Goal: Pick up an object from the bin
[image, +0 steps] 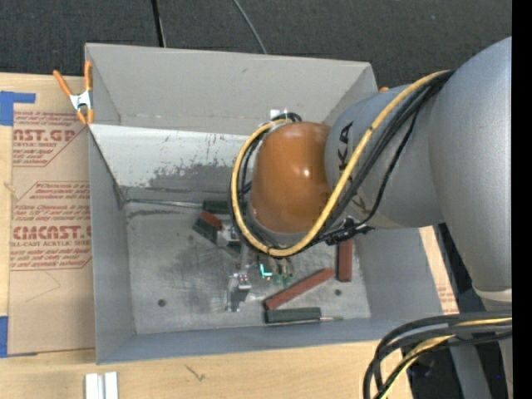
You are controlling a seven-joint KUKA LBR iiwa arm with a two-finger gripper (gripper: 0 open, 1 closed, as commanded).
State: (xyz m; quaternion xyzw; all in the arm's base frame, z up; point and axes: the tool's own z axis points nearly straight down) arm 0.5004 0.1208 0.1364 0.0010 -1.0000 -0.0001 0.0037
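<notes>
1. Grey metal bin (166, 299): the left half of the floor is mostly bare and scuffed. Most loose things lie from the centre rightward.
2. A small dark-and-brown piece (209, 220) lies up-left of the tool, near the back slope and apart from the rest.
3. The tool (240, 292) hangs below the orange wrist cover (287, 177), low over the bin floor, left of the main cluster. I cannot tell whether it is released or clenched. Nothing is seen in its grasp.
4. Nearest candidate, as I judge it: a reddish-brown bar (301, 287), just right of the tool. Its long axis runs diagonally, the low end toward the tool and the high end up-right.
5. A black bar (293, 315) lies just below it, right of and below the tool. Its long axis is nearly level, parallel to the front wall. The two bars' left ends are close together, possibly touching.
6. Farthest right is a short red-brown block (343, 261), roughly upright in the view and partly under the arm's cables.
7. Key relation: most pickable things lie to the tool's right. A shift right is likely needed, with the grip set across the diagonal bar's long axis.
</notes>
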